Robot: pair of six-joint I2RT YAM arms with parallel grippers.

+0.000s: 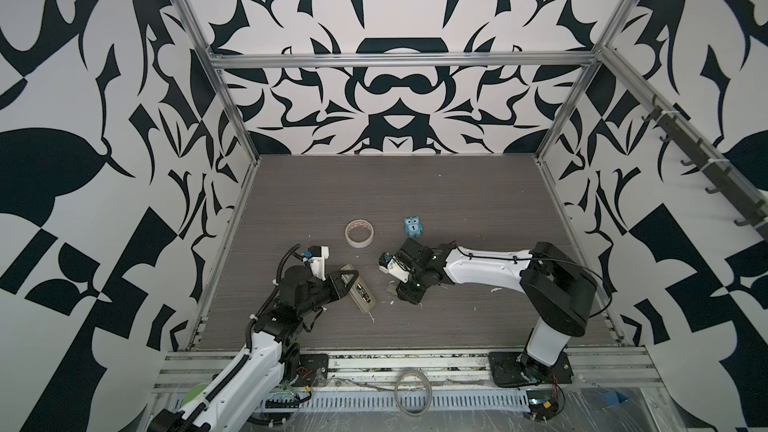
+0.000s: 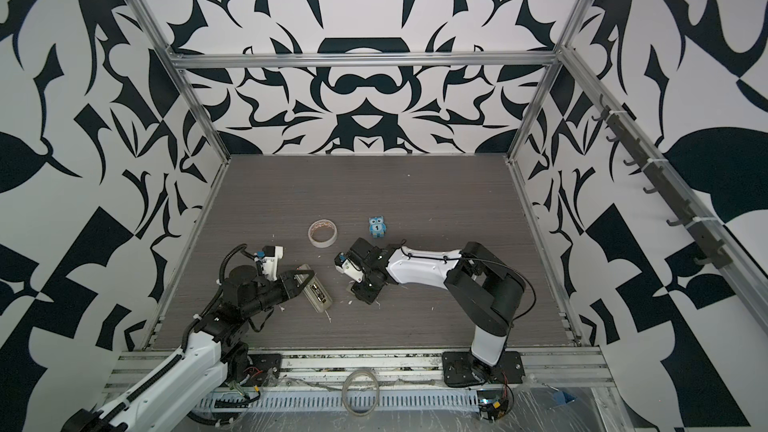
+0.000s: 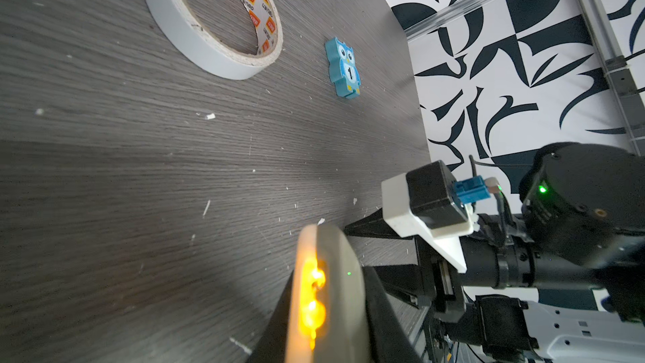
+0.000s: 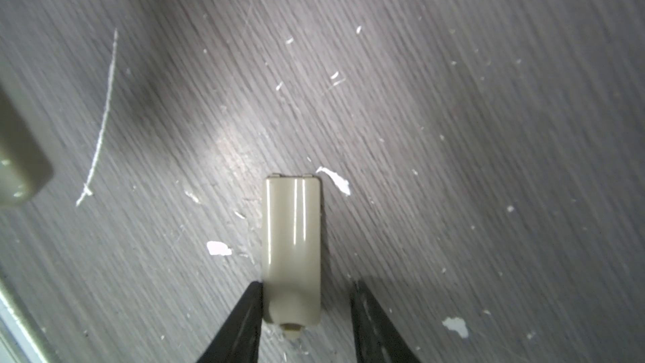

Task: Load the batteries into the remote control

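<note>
The left gripper [image 1: 351,281] is clamped on one end of the remote control [image 1: 365,300], which is held above the table [image 1: 457,209] left of centre with what seem to be the batteries [image 1: 362,293] in its open back, while the right gripper [image 4: 306,286] stands with jaws apart astride a small beige cover [image 4: 292,239], one finger touching it.

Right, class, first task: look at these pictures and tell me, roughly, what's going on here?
Two robot arms are working on a remote control. The left gripper is clamped on its sides. The right gripper is down over a small beige battery cover lying flat on the table, jaws open either side of it, not yet gripping. A tape roll and blue owl sit farther back.
</note>
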